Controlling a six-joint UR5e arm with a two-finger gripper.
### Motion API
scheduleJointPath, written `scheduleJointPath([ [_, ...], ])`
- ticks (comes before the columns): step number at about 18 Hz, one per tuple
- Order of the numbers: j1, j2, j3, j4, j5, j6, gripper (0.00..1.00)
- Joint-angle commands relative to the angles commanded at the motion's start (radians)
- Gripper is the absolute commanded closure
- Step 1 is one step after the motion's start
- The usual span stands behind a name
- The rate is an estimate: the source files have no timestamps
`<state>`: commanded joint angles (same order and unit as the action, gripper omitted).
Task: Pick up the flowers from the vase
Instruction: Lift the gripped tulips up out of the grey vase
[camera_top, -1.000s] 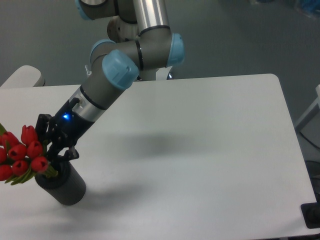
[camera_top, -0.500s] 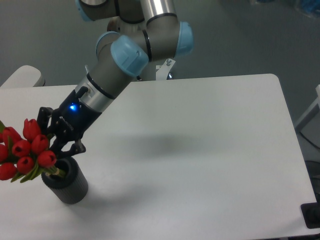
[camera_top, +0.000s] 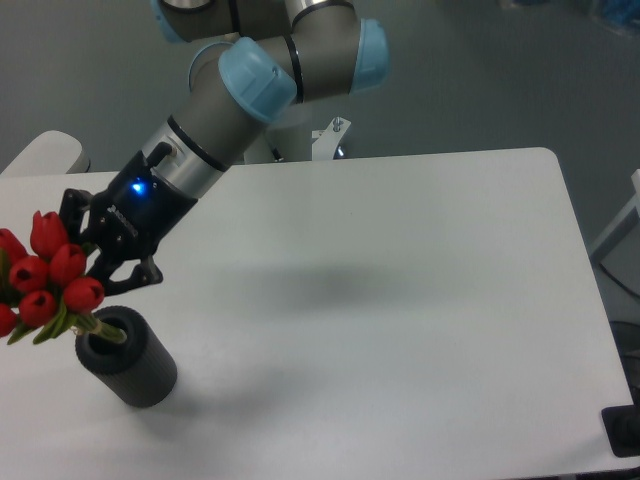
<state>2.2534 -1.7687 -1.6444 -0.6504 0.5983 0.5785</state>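
The flowers (camera_top: 48, 278), a bunch of red tulip buds with green stems and leaves, hang at the far left of the camera view, leaning left. My gripper (camera_top: 92, 262) is shut on the flowers just below the buds. The stem ends (camera_top: 108, 331) still dip into the black hole of the vase (camera_top: 128, 358), a short dark grey cylinder standing upright on the white table (camera_top: 400, 300) near its front left corner. The leftmost buds are cut off by the frame edge.
The arm reaches down from the top centre across the table's left half. A pale rounded object (camera_top: 45, 155) sits beyond the table's left rear edge. A black fitting (camera_top: 623, 432) shows at the lower right corner.
The gripper has risen with the flowers, drawing the stems most of the way out of the vase. The vase, earlier tilted, now stands upright.
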Motion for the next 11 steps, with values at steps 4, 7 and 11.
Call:
scheduleJointPath([
  [4, 0.0, 0.009, 0.034, 0.0, -0.005, -0.037, 0.7],
  [7, 0.005, 0.008, 0.081, 0.0, -0.006, -0.074, 0.7],
  [11, 0.021, 0.008, 0.127, -0.002, -0.018, -0.124, 0.7],
])
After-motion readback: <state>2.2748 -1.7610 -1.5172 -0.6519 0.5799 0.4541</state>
